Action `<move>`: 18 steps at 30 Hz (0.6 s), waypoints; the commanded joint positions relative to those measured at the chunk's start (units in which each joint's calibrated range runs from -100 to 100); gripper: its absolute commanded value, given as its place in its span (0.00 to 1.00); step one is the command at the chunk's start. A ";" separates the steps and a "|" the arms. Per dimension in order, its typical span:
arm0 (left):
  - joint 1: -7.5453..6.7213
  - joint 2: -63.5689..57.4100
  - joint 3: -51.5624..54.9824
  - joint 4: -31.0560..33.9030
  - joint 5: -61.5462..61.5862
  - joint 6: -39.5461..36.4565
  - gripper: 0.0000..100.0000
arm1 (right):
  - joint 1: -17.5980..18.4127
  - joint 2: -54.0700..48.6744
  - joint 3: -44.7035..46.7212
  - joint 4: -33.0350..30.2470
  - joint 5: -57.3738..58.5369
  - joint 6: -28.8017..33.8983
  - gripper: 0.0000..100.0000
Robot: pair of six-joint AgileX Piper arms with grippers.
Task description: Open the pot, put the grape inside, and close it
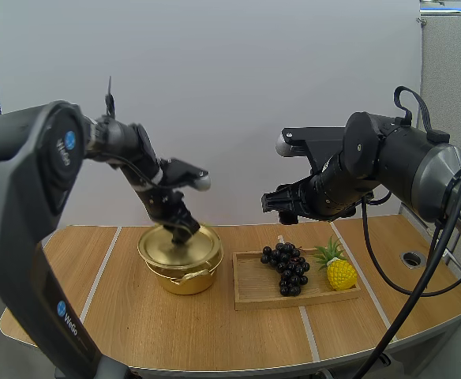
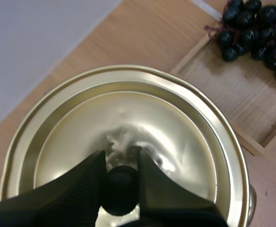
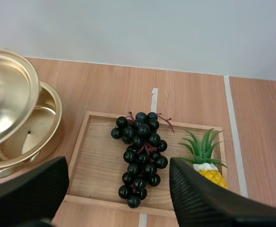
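A golden pot point(image 1: 185, 272) stands on the table at centre left. Its golden lid point(image 1: 167, 243) point(image 2: 142, 118) is tilted and raised off the pot's rim point(image 3: 46, 135); the pot looks bare inside. My left gripper point(image 1: 181, 231) point(image 2: 121, 158) is shut on the lid's black knob point(image 2: 120, 189). A bunch of dark grapes point(image 1: 286, 268) point(image 3: 140, 151) point(image 2: 256, 28) lies on the wooden tray point(image 1: 250, 298) point(image 3: 93, 165). My right gripper point(image 1: 282, 204) point(image 3: 119, 163) hovers open above the tray, its fingers point(image 3: 29, 189) wide apart and high over the grapes.
A small toy pineapple point(image 1: 339, 272) point(image 3: 206, 163) lies on the tray right of the grapes. The table point(image 1: 136, 324) has bare wood in front of the pot and tray. A round hole point(image 1: 412, 257) sits near its right edge.
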 commanded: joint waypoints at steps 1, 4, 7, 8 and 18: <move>-0.09 -7.24 -6.58 2.95 1.84 -2.36 0.00 | -0.23 -0.23 -0.52 -0.38 -0.86 -0.19 1.00; -0.09 -11.88 -13.86 4.31 1.84 -3.75 0.00 | -0.23 -0.23 -0.52 -0.38 -0.86 -0.19 1.00; -0.09 -15.51 -21.40 4.55 1.84 -6.25 0.00 | -0.23 -0.23 -0.52 -0.27 -0.85 -0.19 1.00; -0.09 -16.51 -24.13 4.55 1.84 -6.84 0.00 | -0.23 -0.23 -0.52 -0.27 -0.85 -0.19 1.00; -0.09 -19.24 -48.71 4.71 1.19 -9.92 0.00 | -0.23 -0.23 -0.52 -0.27 -1.23 -0.19 1.00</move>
